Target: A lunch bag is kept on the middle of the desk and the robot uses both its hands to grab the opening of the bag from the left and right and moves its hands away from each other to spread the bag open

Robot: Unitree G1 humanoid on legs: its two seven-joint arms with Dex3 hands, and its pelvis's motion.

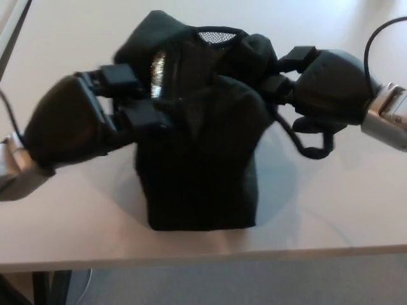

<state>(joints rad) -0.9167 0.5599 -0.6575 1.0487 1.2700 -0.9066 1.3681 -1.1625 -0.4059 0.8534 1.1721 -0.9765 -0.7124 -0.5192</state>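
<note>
A black lunch bag stands in the middle of the light desk. Its top gapes a little, showing a silver lining and a strip of black mesh at the far rim. My left hand comes in from the left and is shut on the bag's left top edge. From the right, my right hand is shut on the bag's right top edge. The bag leans to the left, and its upper part is bunched between the two hands.
The desk's front edge runs just below the bag, with floor beneath it. The bag's black handle loops under the right hand, and a black cable arcs above its silver wrist. A desk leg shows at the lower left.
</note>
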